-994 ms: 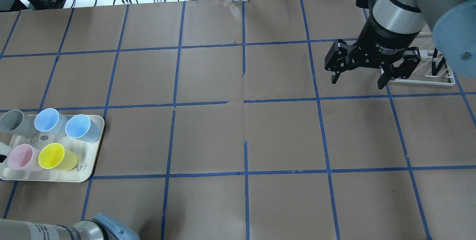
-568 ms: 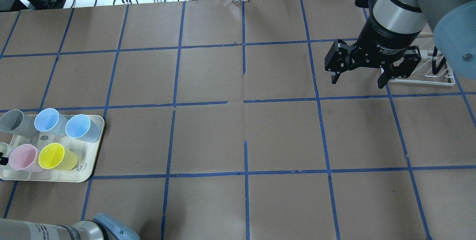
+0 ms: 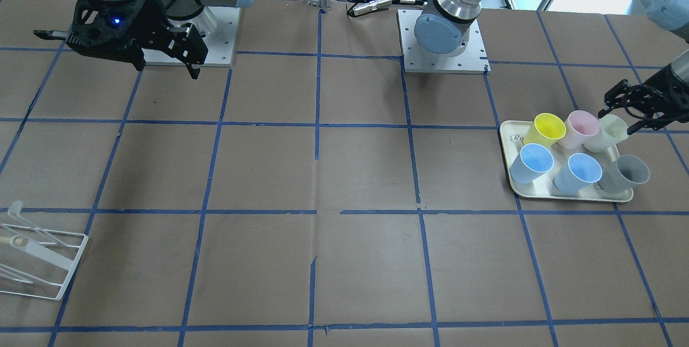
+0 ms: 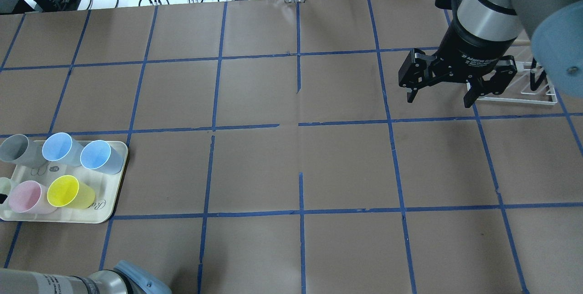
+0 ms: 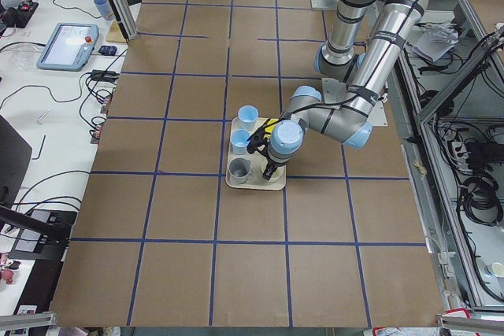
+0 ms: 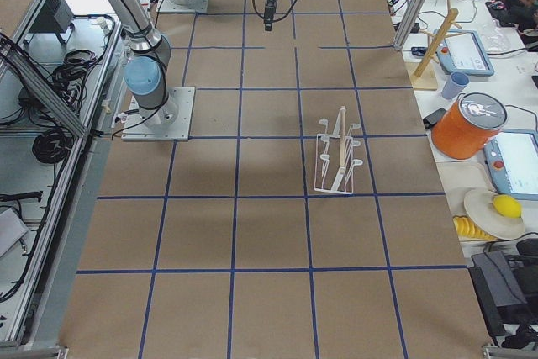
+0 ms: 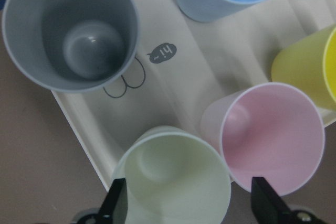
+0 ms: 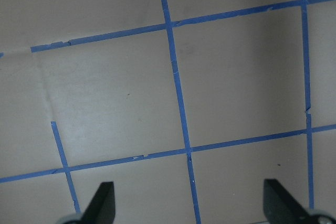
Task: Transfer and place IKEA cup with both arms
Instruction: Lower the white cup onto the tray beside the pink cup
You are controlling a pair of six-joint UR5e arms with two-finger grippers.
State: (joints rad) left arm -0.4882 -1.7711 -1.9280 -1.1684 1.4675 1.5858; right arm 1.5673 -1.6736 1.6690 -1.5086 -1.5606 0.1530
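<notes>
standing upright, mouth up, ikea cup (image 7: 172, 178) between wide jaws of left gripper (image 7: 189, 199).

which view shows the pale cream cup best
The left wrist-mounted view: the pale cream cup sits large in the foreground, its mouth framed by the open left pincer. Front-facing shows it small at the tray corner; overhead catches only a sliver at the frame edge; the side views do not show it.

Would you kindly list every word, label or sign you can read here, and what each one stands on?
"hi~": dark speech bubble printed on the tray.
"2F Adaptive G...", cut off: body of the right gripper.
Cursive word starting "R": tray corner, rest unreadable.
Label on the left arm: too small to read.
</notes>
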